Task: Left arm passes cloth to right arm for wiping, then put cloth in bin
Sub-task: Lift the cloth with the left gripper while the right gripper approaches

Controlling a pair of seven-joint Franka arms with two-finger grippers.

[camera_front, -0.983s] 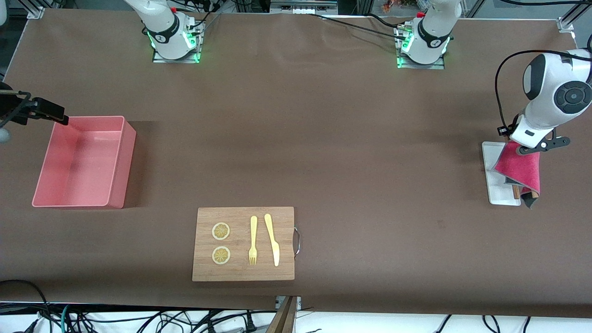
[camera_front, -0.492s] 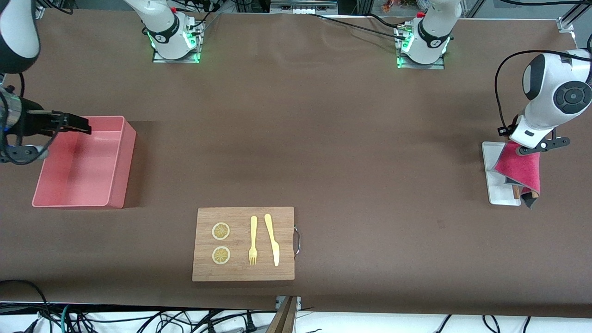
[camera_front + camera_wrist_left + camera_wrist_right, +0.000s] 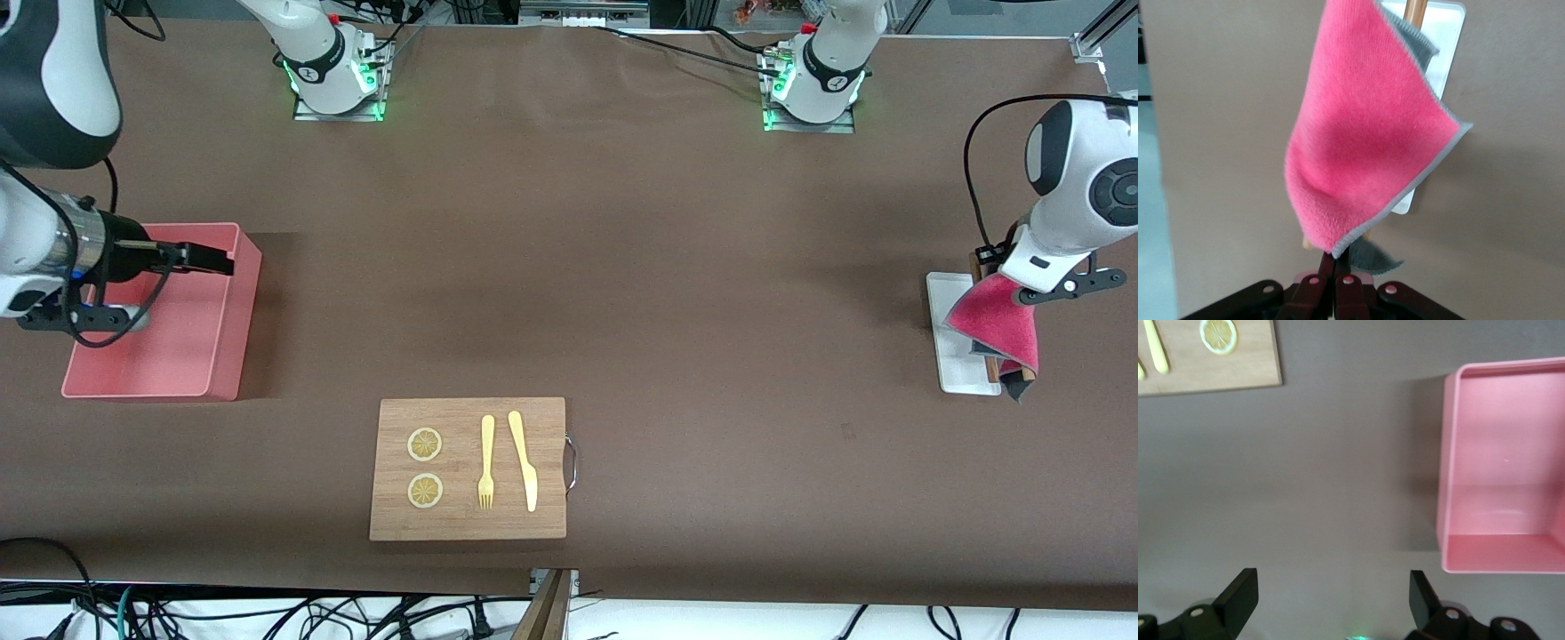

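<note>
From the front view, the left gripper is shut on the top edge of the cloth, which hangs off it over the white tray at the tabletop's edge at the left arm's end. The cloth's lower corner droops past the tray's nearer corner; whether it touches the tray is hard to tell from here. The right gripper is high above the table beside the bin, which sits near the tabletop's edge at the right arm's end. A wooden cutting board lies close to the edge nearest the camera, carrying two lemon slices, a fork and a knife.

In the left wrist view, the left gripper's fingers are pressed together on one corner of the cloth, pink face showing, grey underside peeking at the edges, with the tray under it.

In the right wrist view, the right gripper's jaws stand wide apart and hold nothing; the bin and a corner of the cutting board lie below.
</note>
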